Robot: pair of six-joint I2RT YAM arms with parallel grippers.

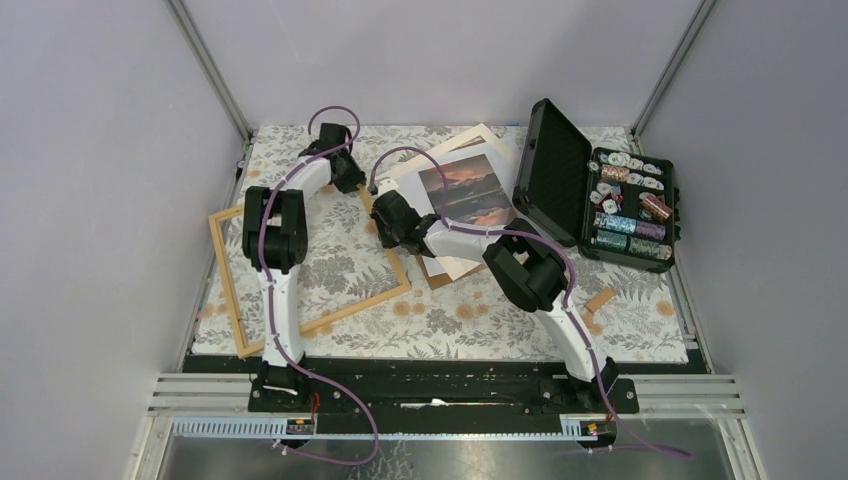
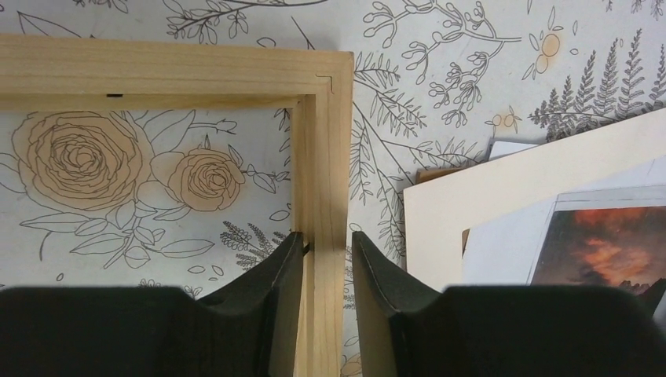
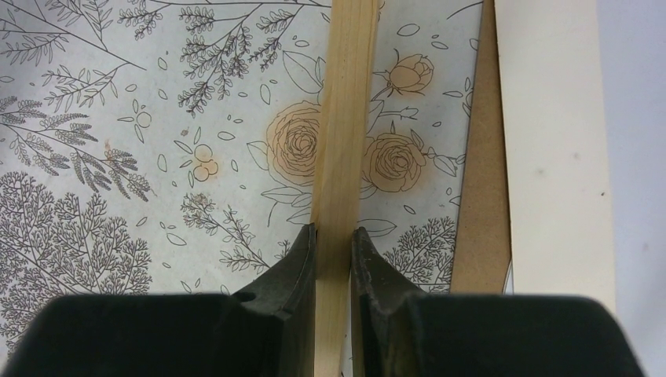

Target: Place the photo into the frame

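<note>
grey walls (image 1: 90, 200) enclose the floral tablecloth (image 1: 470, 322) (frame (image 1: 227, 283) lying flat).

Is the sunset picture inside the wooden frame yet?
Not yet. Nothing looks finished: the photo lies outside the frame. Right now the right gripper pinches a frame rail; the left gripper loosely straddles one near a corner. Left to do: get the photo inside.
</note>
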